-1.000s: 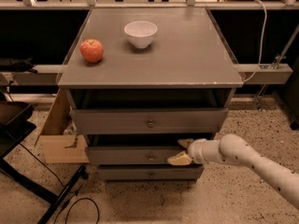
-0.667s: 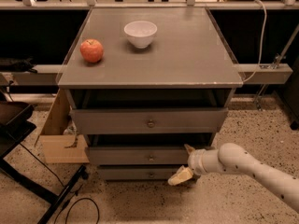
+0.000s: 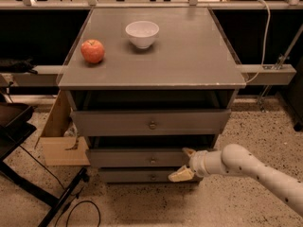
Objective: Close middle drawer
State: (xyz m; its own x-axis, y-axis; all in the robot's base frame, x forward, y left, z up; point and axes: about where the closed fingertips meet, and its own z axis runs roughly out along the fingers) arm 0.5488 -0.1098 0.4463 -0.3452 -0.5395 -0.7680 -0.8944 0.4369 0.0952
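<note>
Hovering gripper [image 3: 184, 163] at middle drawer [image 3: 128, 158] front

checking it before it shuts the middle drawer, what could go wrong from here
The gripper, jaws open, sits a little right of the middle drawer's knob; an off-centre push might skew and jam it. Its lower jaw overlaps the bottom drawer and could snag.

Middle drawer [image 3: 128, 158]: grey, round knob, slightly out; jaws spread just right of the knob.
</note>
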